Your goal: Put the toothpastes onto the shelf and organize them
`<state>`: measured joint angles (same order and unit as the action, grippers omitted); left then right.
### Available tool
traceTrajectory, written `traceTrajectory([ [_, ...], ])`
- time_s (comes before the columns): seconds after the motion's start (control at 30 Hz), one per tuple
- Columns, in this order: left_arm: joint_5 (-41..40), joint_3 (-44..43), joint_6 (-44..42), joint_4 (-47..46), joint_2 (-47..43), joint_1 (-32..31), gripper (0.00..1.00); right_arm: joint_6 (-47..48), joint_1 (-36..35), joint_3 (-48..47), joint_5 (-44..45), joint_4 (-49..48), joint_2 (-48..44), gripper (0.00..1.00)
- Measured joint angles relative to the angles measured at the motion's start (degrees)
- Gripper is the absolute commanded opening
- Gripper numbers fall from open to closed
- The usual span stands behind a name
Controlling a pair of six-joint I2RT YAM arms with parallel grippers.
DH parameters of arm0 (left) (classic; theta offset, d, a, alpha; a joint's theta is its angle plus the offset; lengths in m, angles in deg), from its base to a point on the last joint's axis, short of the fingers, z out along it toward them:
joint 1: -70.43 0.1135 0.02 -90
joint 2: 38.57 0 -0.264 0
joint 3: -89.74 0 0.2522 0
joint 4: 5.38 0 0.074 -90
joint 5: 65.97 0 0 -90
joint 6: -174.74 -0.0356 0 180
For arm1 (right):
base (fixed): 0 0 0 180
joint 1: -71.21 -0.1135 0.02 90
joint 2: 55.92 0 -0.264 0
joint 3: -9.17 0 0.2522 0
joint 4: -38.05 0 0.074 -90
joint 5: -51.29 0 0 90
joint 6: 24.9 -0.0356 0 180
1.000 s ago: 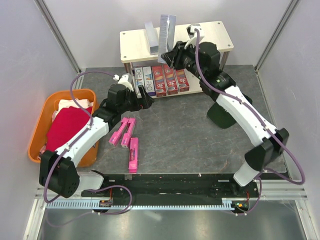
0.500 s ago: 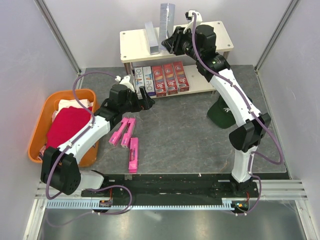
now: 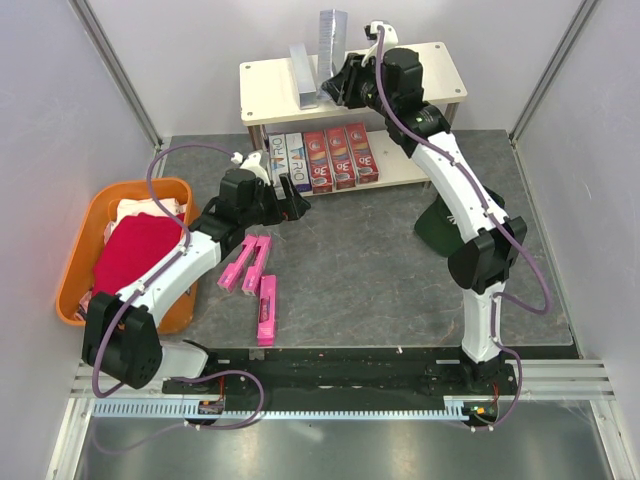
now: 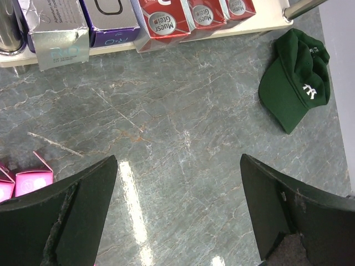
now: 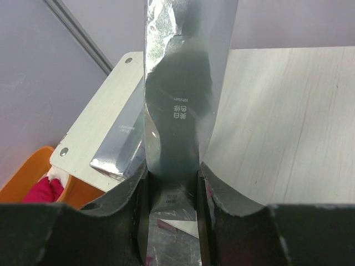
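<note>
With several toothpastes [image 3: 330, 160] shelved, we see the right hand [image 3: 335, 88] gripping a silver box [image 3: 332, 35] over the shelf [image 3: 435, 68], the left hand [image 3: 290, 203] wide open, and three pink boxes [image 3: 258, 275] waiting on the bench [image 3: 380, 270].

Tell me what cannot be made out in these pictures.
- Right wrist view: the held silver toothpaste box runs past the top edge and sinks between the right fingers; contact with the shelf is unclear.
- Left wrist view: the pink boxes are cut off by the picture's edge and a left finger.
- Top view: the red cloth hides what lies in the basket.
</note>
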<state>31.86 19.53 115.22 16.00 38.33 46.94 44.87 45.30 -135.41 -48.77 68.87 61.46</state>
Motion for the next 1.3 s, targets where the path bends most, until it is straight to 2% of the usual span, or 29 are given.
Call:
traceTrajectory([
  [0.17,0.02,0.20,0.00,0.02,0.09,0.00,0.99,-0.17,0.00,-1.55,-0.35,0.11,1.16,0.53],
  [0.2,0.02,0.26,0.00,0.02,0.09,0.00,0.99,-0.26,0.00,-1.64,-0.39,0.04,1.20,0.62],
  [0.3,0.02,0.28,-0.02,0.00,0.09,0.00,0.99,-0.20,0.04,-1.66,-0.44,-0.31,1.22,0.70],
  [0.57,0.00,0.31,-0.02,0.00,0.11,0.00,0.99,-0.11,0.04,-1.64,-0.31,-0.52,1.22,0.75],
  [0.8,0.00,0.33,-0.02,0.00,0.11,0.00,0.99,-2.62,0.66,0.74,0.02,-4.87,1.22,0.90],
  [1.03,-0.04,0.37,-0.02,0.02,0.11,0.02,0.99,-12.35,5.18,2.19,-3.85,-14.14,4.33,0.91],
  [1.3,-0.20,0.37,-0.02,0.07,0.11,0.02,0.99,-20.65,7.63,-2.99,-9.94,-23.61,10.60,0.93],
])
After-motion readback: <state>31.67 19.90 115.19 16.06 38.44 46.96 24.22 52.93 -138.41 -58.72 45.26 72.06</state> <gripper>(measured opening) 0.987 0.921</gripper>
